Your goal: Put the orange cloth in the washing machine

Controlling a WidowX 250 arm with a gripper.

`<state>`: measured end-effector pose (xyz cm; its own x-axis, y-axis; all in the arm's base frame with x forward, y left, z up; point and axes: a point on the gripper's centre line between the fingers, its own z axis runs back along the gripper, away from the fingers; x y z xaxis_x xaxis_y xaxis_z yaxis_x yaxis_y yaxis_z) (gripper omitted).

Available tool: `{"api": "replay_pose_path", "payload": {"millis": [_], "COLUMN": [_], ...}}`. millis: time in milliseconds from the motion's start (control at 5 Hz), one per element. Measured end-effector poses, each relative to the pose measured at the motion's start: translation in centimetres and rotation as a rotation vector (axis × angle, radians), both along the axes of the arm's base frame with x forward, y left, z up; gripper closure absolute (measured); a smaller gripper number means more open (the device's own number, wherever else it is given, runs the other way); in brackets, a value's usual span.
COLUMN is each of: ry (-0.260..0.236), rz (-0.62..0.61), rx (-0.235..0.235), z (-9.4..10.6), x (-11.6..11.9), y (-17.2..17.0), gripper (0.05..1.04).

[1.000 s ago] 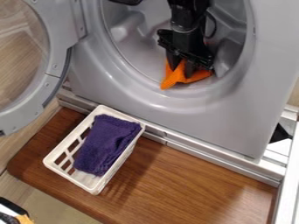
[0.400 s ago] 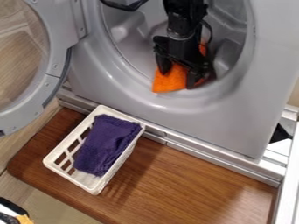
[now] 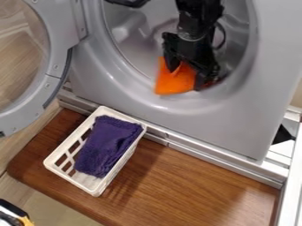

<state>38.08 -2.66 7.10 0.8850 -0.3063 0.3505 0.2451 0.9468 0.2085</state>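
My gripper [image 3: 186,76] hangs just inside the round opening of the washing machine [image 3: 198,121], at its lower edge. Its two fingers are spread apart, one to the left and one to the right. The orange cloth [image 3: 175,82] lies between and below the fingers, over the lower lip of the opening. Part of the cloth is hidden behind the gripper.
The washing machine's round door [image 3: 52,84] stands swung out to the left. On the wooden board [image 3: 194,185] below sits a white basket [image 3: 94,190] with a purple cloth [image 3: 109,145] in it. A metal rail [image 3: 218,161] runs along the machine's base.
The fingers were close together at the cloth and have spread apart. The cloth has flattened out and sits slightly lower and to the left. Most recently the gripper has shifted a little right.
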Motion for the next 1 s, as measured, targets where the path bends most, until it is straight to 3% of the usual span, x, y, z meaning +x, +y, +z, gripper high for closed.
{"api": "replay_pose_path", "payload": {"millis": [400, 600, 1000], "ry": [0.133, 0.197, 0.15], "rz": [0.037, 0.114, 0.133], "rx": [0.0, -0.008, -0.096], "z": [0.8, 0.0, -0.6], "x": [-5.1, -8.9, -13.1], "y": [-1.2, -1.6, -3.0], "gripper": [0.084, 0.084, 0.084]}}
